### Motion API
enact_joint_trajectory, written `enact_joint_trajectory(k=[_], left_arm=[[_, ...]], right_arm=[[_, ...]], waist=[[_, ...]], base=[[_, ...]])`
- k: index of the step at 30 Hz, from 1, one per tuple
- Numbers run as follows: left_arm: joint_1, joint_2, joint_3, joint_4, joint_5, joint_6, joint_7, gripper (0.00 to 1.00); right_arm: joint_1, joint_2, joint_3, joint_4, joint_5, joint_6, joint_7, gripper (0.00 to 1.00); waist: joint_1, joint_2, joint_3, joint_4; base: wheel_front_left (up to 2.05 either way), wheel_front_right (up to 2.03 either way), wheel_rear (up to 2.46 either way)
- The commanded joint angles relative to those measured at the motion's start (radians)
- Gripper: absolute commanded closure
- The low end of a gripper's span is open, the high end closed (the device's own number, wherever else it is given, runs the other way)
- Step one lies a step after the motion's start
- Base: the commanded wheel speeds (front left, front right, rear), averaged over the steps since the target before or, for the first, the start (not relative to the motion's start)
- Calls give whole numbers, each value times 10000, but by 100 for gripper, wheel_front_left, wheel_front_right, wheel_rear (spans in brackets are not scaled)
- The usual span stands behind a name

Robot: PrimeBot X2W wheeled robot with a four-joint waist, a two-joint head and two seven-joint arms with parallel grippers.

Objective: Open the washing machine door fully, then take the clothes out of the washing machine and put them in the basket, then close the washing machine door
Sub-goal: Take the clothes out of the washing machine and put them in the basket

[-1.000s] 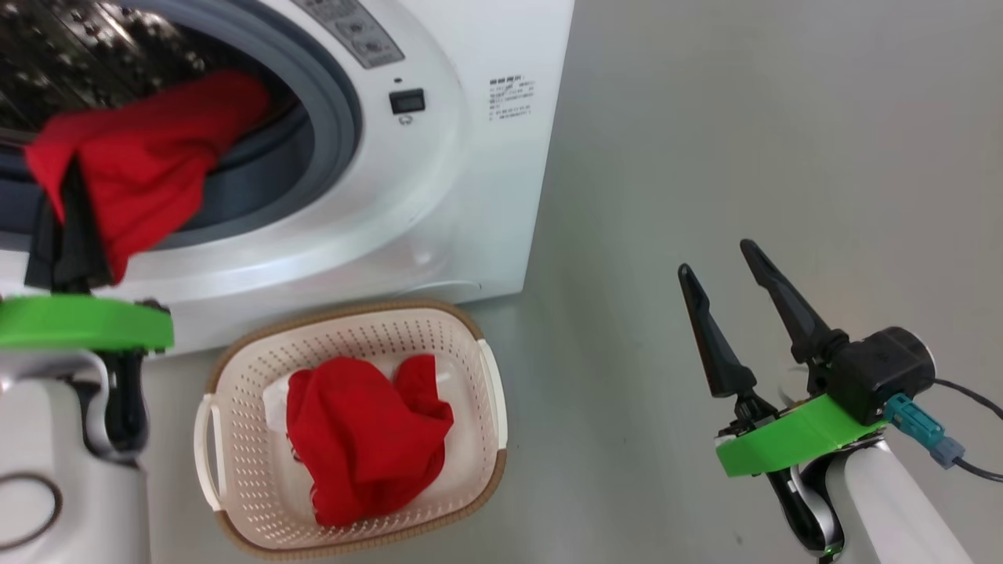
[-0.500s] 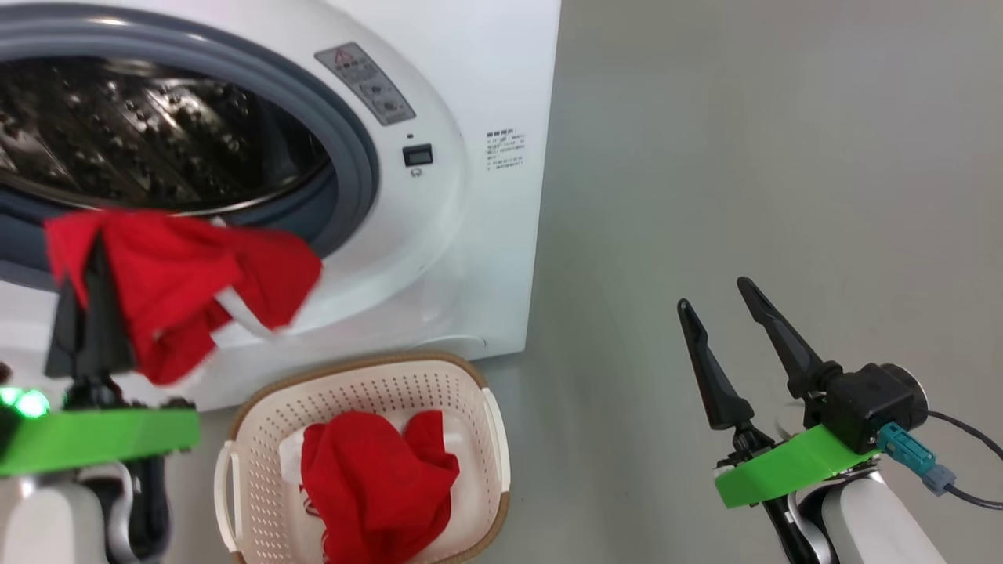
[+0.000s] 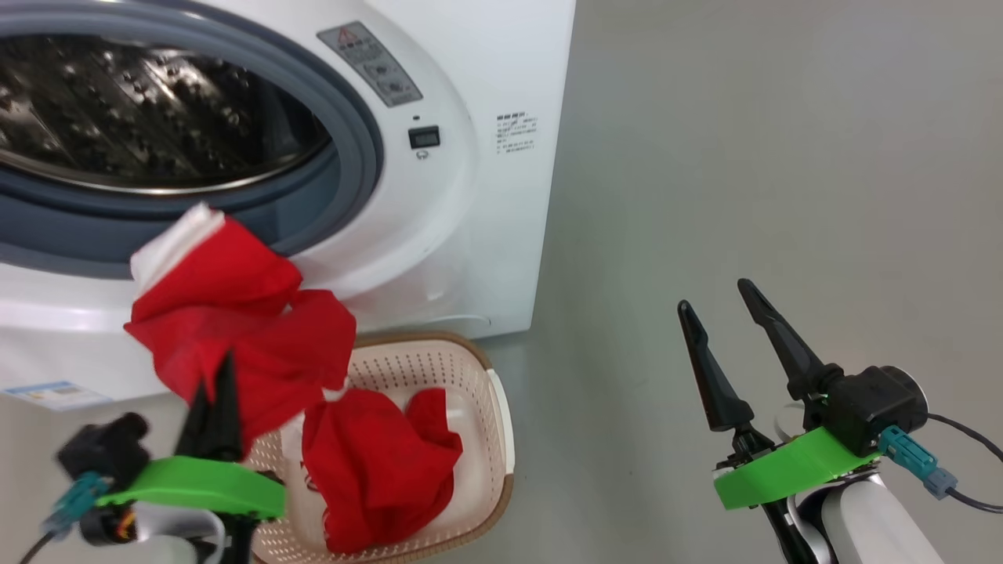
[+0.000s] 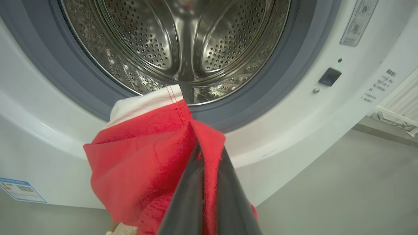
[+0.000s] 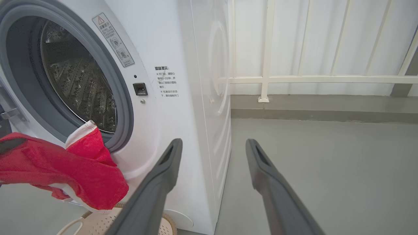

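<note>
Red garment (image 3: 243, 337), white cloth edge at its top: hanging in the air, outside the drum (image 3: 141, 117), in front of the lower front panel of the washing machine (image 3: 470, 235). My left gripper (image 3: 223, 376) has it. The fingers are pressed together on a fold, and in the left wrist view the red fabric bunches on both sides of them and drapes down to the left.

From the head view the garment overlaps the left rear corner of the basket (image 3: 501, 423). The right wrist view puts its lowest fold just above the basket's rim. I cannot tell whether they touch.

A second red garment (image 3: 376, 462) lies crumpled inside the basket, with a bit of white beside it. The basket stands on the grey floor (image 3: 744, 157), close against the foot of the machine.

The drum opening is uncovered. The grey rubber ring (image 3: 345, 196) and the perforated steel behind it show plainly, and I see no fabric in the visible part of the drum. A small blue label (image 3: 51, 394) sits low on the machine's front, to the left.

My right gripper (image 3: 715, 296) hangs well off to the right over bare floor, fingers spread wide with nothing between them. In its wrist view a white railing (image 5: 267, 78) runs along the far wall.
</note>
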Motion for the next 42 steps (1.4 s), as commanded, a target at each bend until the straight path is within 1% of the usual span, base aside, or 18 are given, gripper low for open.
enact_joint_trajectory(k=[1, 6, 15, 21, 24, 29, 35, 38, 39, 40, 41, 42], left_arm=[[-384, 123, 136, 133, -103, -52, -42, 100], [-1117, 271, -341, 2131, -461, -52, -133, 100], [-2449, 304, -1123, 4954, -1111, -53, -239, 100], [-3389, 277, -1504, 6910, -1518, -53, 567, 100], [-3803, 300, -1471, 7525, -1754, -53, 724, 100], [-4216, 357, -1710, 8141, -2021, -53, 1506, 100], [-4318, 533, -1934, 8465, -2075, -53, 1964, 100], [-4251, 639, -2045, 8595, -1993, 5, 1990, 100], [-4218, 636, -2085, 8621, -1963, 25, 1960, 86], [-4190, 624, -2130, 8641, -1933, 26, 1915, 60], [-4169, 613, -2174, 8653, -1901, 24, 1823, 6], [-4154, 608, -2222, 8663, -1857, 27, 1686, 0]], right_arm=[[-256, 8, 229, -275, -22, 60, -61, 0], [-491, 16, 307, -306, -48, 60, -61, 0], [-762, 22, 396, -297, -57, 60, -61, 0], [-978, 37, 486, -338, -42, 60, -61, 0], [-1091, 45, 511, -360, -34, 60, -61, 0], [-1313, 61, 594, -418, -6, 60, -61, 0], [-1441, 80, 614, -402, 61, 60, -61, 0], [-1464, 91, 599, -347, 83, 60, -61, 0], [-1456, 95, 575, -339, 81, 60, -61, 0], [-1439, 99, 546, -329, 79, 60, -61, 0], [-1422, 101, 517, -310, 80, 60, -61, 0], [-1411, 103, 493, -290, 79, 60, -61, 0]], waist=[[0, 0, 378, 20], [0, 0, 796, -74], [0, 0, 1499, -290], [0, 0, 2045, -561], [0, 0, 2336, -707], [0, 0, 2830, -992], [0, 0, 2975, -1201], [0, 0, 2868, -1290], [0, 0, 2791, -1296], [0, 0, 2721, -1288], [0, 0, 2641, -1268], [0, 0, 2551, -1243]], base=[[0, 0, 0], [0, 0, 0], [0, 0, 0], [0, 0, 0], [0, 0, 0], [0, 0, 0], [0, 0, 0], [0, 0, 0], [0, 0, 0], [0, 0, 0], [0, 0, 0], [0, 0, 0]])
